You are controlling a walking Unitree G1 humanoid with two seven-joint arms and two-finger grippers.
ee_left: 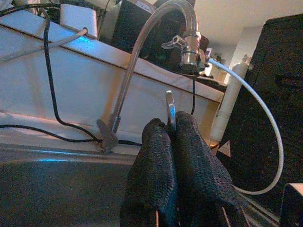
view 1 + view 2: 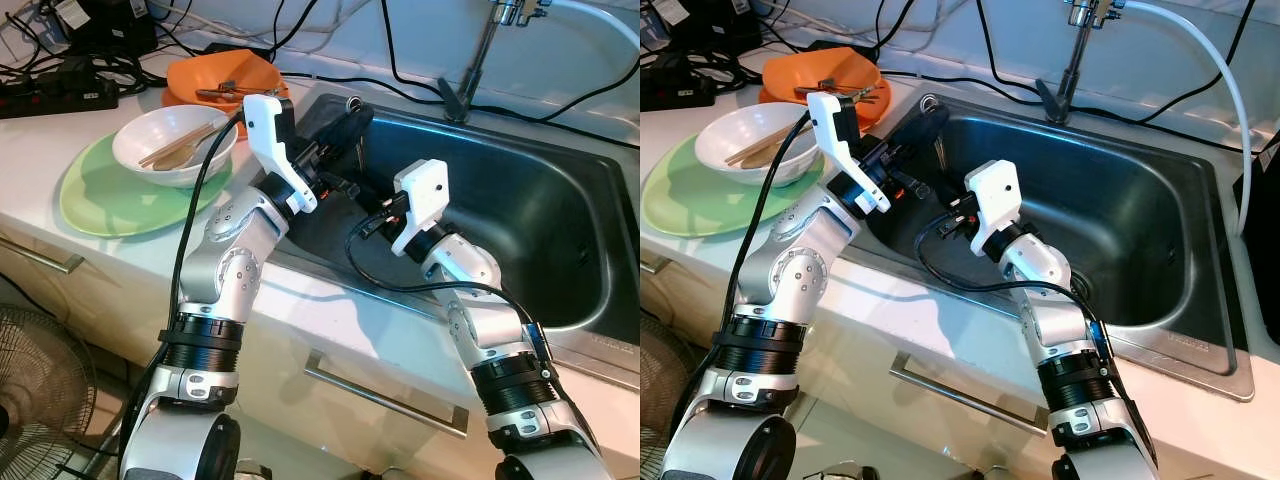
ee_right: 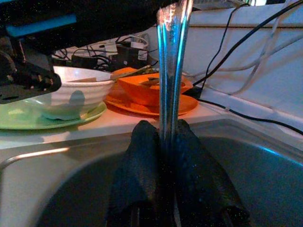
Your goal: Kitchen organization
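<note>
Now: metal utensil [image 3: 171,56] upright over left part of sink [image 2: 560,215], handle pinched tight betw. right gripper [image 3: 163,135] fingers | left gripper [image 1: 174,127] closed on a thin metal piece [image 1: 170,108], above sink's far-left corner | left on counter: white bowl [image 2: 175,145] w/ wooden utensils on green plate [image 2: 110,195], orange bowl [image 2: 215,75] further back | faucet [image 2: 480,55] at far rim.

Utensil handle [image 3: 173,56] — upper end cut off by frame edge

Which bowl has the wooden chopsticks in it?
The white bowl on the green plate holds wooden chopsticks; the orange bowl sits behind it.
</note>
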